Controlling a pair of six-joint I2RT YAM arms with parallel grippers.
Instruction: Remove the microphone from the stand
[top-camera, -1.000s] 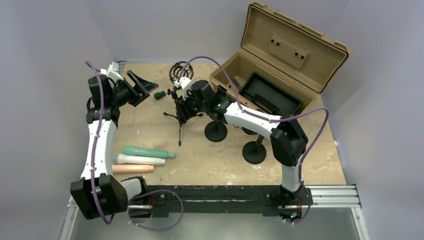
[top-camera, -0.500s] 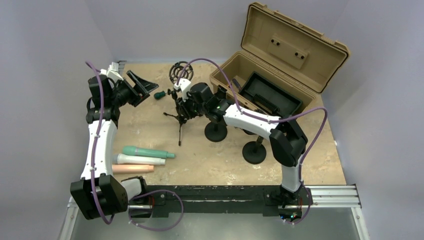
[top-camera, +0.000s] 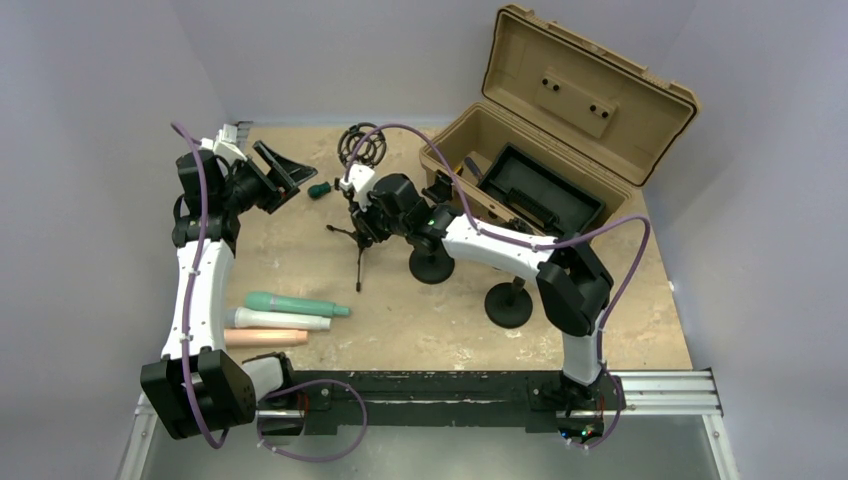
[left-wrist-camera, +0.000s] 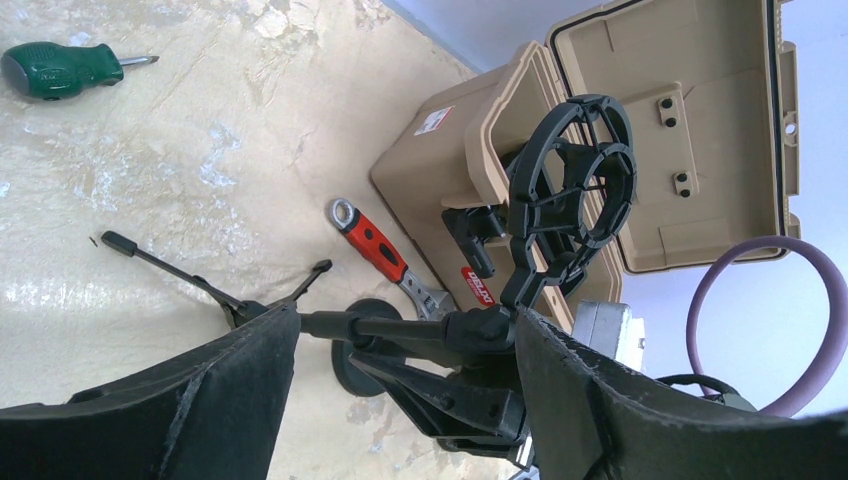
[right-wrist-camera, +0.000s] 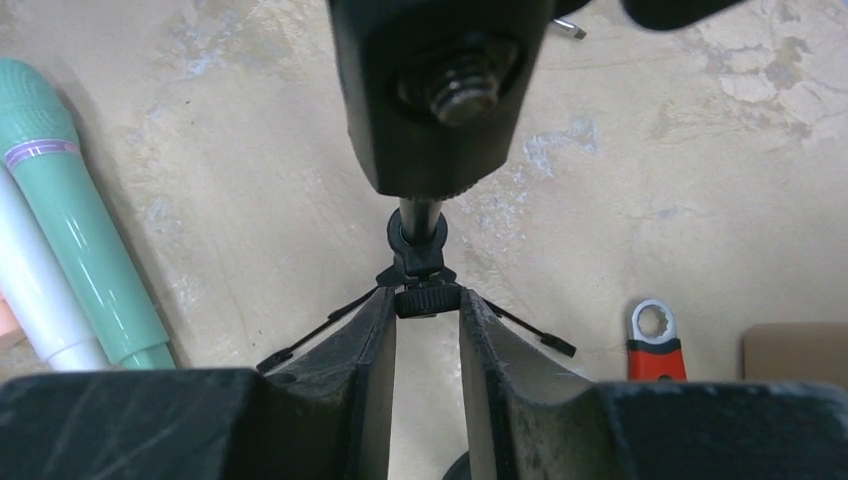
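The right fingers (right-wrist-camera: 370, 400) were set narrowly apart with the collar of the stand (right-wrist-camera: 428, 298) between them, though a firm pinch could not be confirmed; its stem was seen running upright past them to the shock mount (left-wrist-camera: 570, 190) above. No microphone could be made out in that cage; three microphones (top-camera: 280, 320) were laid well off on the table (top-camera: 420, 330) beside the left arm, whose left fingers (left-wrist-camera: 230, 400) were held wide open on nothing.
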